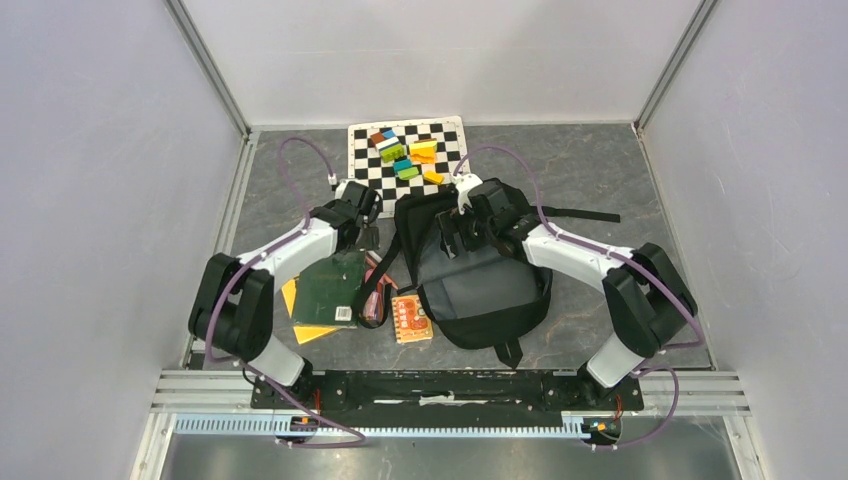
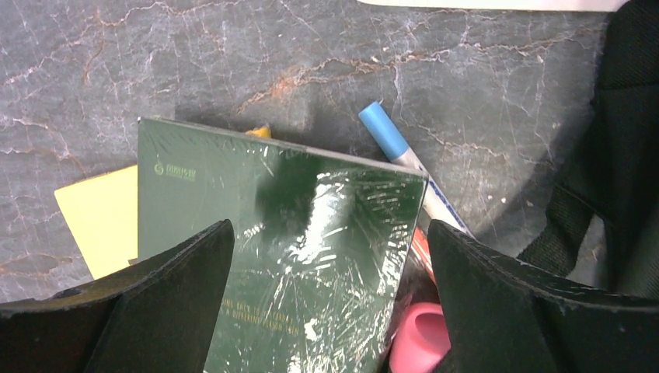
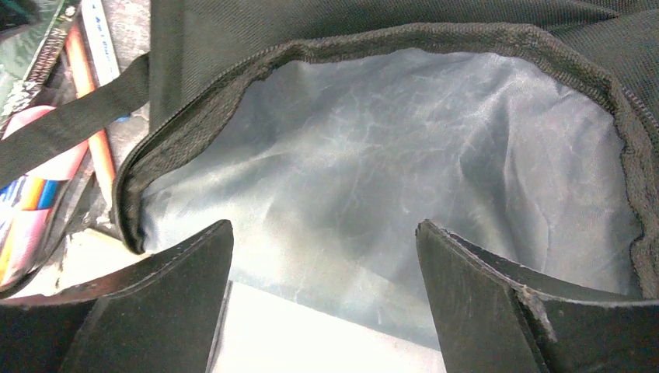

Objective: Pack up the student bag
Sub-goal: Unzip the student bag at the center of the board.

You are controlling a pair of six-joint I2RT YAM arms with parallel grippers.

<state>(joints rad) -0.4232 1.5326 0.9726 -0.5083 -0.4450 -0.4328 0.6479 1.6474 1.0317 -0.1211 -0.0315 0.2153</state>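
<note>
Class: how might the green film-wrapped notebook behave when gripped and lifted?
The green notebook is probably slippery: its wrinkled film glints. Likely stiff, not floppy, since its edges run straight. Pushing it might drag the yellow paper underneath.

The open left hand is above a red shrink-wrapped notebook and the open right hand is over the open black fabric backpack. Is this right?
The colour is wrong: in the left wrist view the shrink-wrapped notebook under the left hand is dark green, not red. The right hand is over the open black fabric backpack.
</note>
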